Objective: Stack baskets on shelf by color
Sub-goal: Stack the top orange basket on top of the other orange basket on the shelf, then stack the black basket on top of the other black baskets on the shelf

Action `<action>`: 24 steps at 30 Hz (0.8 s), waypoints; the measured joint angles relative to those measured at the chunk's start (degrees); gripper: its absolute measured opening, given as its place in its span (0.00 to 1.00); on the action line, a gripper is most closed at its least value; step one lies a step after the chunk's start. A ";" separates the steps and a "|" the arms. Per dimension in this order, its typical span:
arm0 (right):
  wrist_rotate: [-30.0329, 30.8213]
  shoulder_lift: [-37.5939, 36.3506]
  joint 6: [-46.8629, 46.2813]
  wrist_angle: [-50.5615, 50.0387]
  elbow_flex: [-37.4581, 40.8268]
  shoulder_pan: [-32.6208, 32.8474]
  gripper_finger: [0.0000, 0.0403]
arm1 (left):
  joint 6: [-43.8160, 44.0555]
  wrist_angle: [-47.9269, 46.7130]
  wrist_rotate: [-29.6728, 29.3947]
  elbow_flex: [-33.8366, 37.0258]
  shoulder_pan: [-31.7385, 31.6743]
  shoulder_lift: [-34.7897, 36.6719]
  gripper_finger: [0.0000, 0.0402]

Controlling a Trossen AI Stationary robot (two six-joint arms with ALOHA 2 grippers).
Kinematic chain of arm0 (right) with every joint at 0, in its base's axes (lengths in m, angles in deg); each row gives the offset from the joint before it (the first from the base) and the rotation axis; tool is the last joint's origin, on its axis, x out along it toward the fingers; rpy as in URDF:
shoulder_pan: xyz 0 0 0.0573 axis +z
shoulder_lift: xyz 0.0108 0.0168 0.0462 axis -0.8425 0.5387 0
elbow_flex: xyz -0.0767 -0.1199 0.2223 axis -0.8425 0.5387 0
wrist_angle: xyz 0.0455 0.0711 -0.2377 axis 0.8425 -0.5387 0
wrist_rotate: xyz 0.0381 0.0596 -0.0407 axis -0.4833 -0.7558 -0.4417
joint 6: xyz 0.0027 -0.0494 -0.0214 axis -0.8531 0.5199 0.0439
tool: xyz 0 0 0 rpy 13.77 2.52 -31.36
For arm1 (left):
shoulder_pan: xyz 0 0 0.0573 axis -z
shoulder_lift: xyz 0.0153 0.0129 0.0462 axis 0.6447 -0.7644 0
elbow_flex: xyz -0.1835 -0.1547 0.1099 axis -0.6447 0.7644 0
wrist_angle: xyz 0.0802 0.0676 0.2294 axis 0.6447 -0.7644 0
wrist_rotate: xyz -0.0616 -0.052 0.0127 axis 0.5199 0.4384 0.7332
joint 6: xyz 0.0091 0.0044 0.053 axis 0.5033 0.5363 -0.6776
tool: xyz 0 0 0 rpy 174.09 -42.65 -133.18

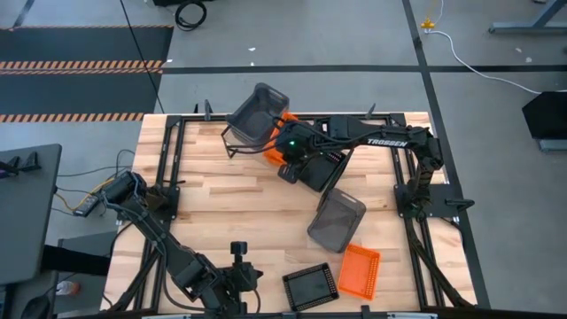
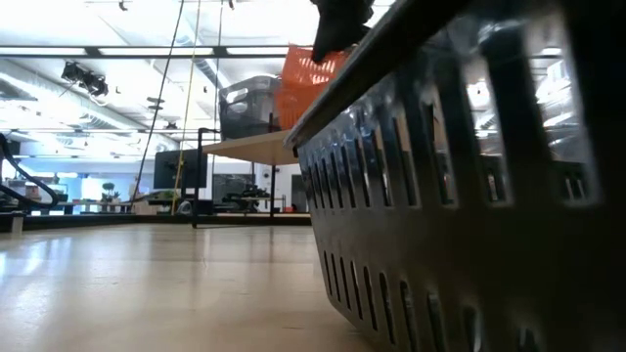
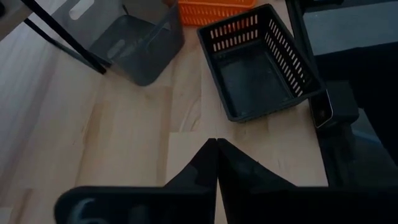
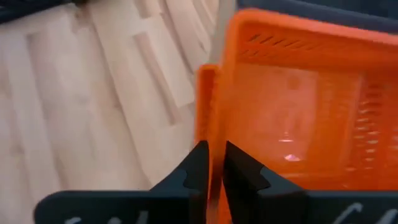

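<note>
right gripper (image 4: 211, 163) pinching orange basket (image 4: 298, 106) rim, shelf (image 2: 256, 147) mostly hidden

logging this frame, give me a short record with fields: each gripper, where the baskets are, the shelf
right gripper: shut on the wall of an orange basket, over the shelf
left gripper: shut, holding nothing, at the near table edge
on shelf: grey basket, beside the held orange one
on table: second grey basket, black slotted basket, second orange basket
shelf: light wood plank at the far side of the table
</note>
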 joint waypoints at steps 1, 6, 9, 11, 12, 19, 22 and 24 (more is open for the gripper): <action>-0.60 -0.01 -0.23 0.21 0.00 0.07 0.14 | 0.02 0.00 0.00 0.00 0.00 0.00 0.04; -3.58 -0.01 -1.06 0.97 0.00 0.28 0.20 | 0.07 0.00 0.00 0.00 -0.02 0.00 0.05; -3.75 0.00 -1.11 0.94 0.00 0.28 0.22 | 0.30 0.00 0.00 0.00 0.00 0.00 0.06; -3.73 -0.01 -1.09 0.91 0.00 0.28 0.23 | 0.47 -0.02 0.02 0.00 -0.02 0.00 0.06; -3.74 0.01 -0.91 0.89 0.00 0.28 0.23 | 0.47 -0.02 0.02 0.00 -0.02 0.00 0.06; -3.78 -0.33 -0.02 -2.69 -0.13 0.28 0.22 | 0.46 -0.83 0.02 0.00 0.02 0.00 0.04; -5.45 -0.69 -0.67 -7.84 -0.37 0.75 0.22 | 0.36 -0.77 -0.02 0.00 0.02 -0.28 0.04; -7.51 -0.70 -1.50 -11.35 -0.39 1.77 0.22 | -0.95 -0.87 -0.15 0.02 0.05 -1.00 0.05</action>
